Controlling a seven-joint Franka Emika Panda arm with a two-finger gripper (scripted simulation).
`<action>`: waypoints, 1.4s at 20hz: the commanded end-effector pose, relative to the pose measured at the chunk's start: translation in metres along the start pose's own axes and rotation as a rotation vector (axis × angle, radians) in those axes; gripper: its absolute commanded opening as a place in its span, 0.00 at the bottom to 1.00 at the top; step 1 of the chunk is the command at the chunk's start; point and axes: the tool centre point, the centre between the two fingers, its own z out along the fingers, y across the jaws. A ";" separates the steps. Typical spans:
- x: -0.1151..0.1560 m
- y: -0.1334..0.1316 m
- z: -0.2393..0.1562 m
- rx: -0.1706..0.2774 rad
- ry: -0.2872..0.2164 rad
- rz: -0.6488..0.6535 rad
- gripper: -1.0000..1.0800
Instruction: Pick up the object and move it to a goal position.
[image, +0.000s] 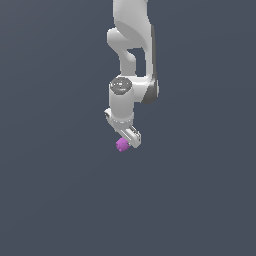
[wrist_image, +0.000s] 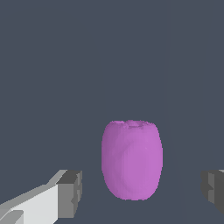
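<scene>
The object (wrist_image: 132, 160) is a bright purple-magenta rounded lump, roughly barrel-shaped. In the wrist view it sits between my two dark fingertips (wrist_image: 70, 192), with a clear gap on each side, so nothing touches it. My gripper (wrist_image: 142, 192) stands open around it. In the exterior view the object (image: 121, 145) shows as a small purple blob just under the white hand, and the gripper (image: 127, 142) comes down over it at a tilt. No goal marker shows in either view.
A plain dark grey-blue surface (image: 60, 200) fills both views. The white arm (image: 131, 45) comes down from the exterior view's top centre. Nothing else shows.
</scene>
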 end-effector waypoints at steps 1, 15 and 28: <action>0.000 0.001 0.001 0.000 0.000 0.008 0.96; -0.001 0.001 0.044 0.000 0.000 0.008 0.96; 0.000 0.001 0.051 0.000 0.000 0.009 0.00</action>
